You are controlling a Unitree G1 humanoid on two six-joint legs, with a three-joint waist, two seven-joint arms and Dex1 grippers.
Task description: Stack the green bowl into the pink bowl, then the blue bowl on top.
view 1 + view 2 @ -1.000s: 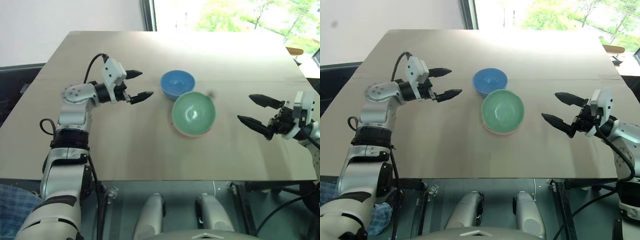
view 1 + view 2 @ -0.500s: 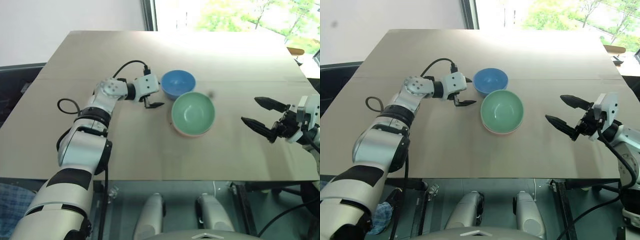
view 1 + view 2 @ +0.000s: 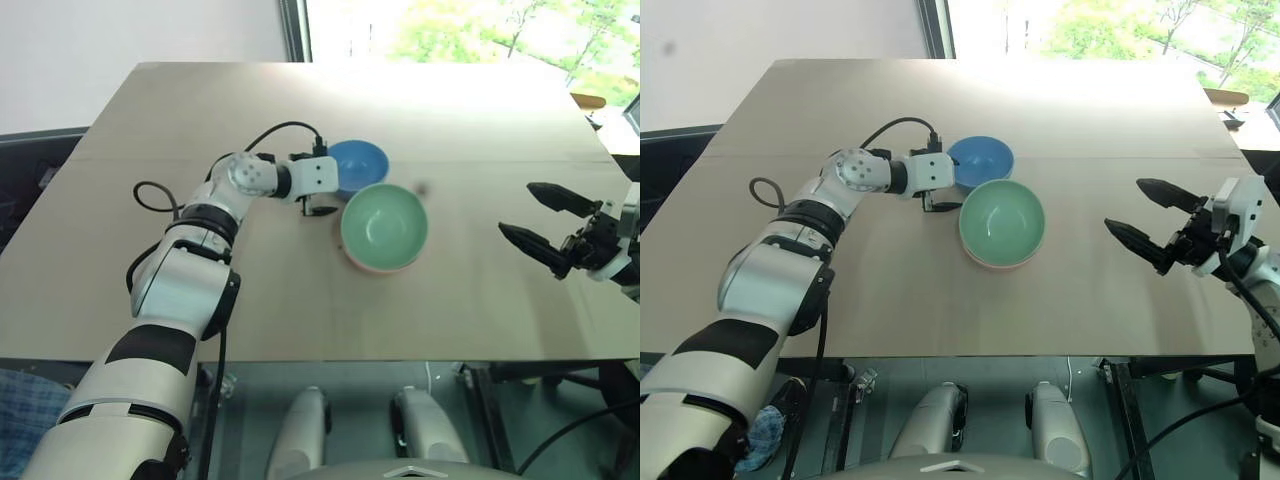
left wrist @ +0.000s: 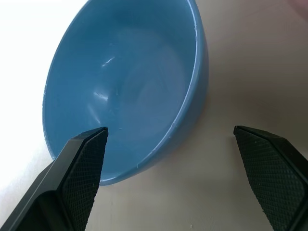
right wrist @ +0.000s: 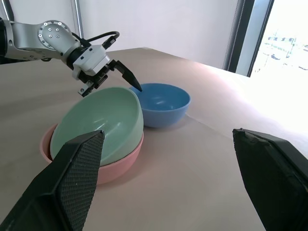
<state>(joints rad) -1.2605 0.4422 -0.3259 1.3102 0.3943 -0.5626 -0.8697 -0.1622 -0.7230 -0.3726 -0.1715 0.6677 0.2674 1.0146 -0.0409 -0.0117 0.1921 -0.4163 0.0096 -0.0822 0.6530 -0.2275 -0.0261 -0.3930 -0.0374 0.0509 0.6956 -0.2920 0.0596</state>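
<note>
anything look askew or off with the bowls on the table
Yes: the green bowl sits tilted in the pink bowl, not seated level, one side riding above the pink rim. The blue bowl stands upright on the table behind them. Nothing spilled or damaged.

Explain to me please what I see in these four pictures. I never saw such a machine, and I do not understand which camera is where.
This is a humanoid robot with two arms, each ending in a gripper of two black fingers. Two pictures come from its head, looking down over a table. The other two come from cameras on its wrists, looking along the fingers. On the table the green bowl sits, slightly tilted, inside the pink bowl, and the blue bowl stands just behind them. The left gripper is open with its fingers either side of the blue bowl's rim. The right gripper waits open off to the side. Nothing is held.
</note>
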